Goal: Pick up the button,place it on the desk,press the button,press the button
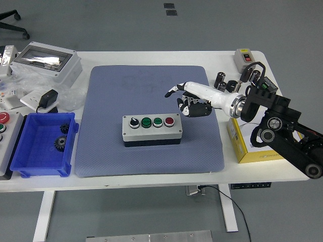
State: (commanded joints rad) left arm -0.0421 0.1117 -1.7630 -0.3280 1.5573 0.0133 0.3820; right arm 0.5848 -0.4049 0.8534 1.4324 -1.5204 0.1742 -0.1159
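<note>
A grey button box point(152, 129) lies on the blue mat point(149, 118). Its top carries a black knob, two green buttons and a red button point(168, 121) in a row. My right hand point(191, 99) comes in from the right and hovers above and behind the box's right end. Its index finger point(173, 91) points left, the other fingers are curled under, and it holds nothing. The hand does not touch the box. The left arm is out of view.
A blue bin point(44, 145) with black gears stands at the left. A grey enclosure point(46, 61) and a black adapter point(48, 98) lie at the back left. A yellow box point(248, 143), dark connectors point(227, 83) and a small switch box point(246, 59) sit at the right.
</note>
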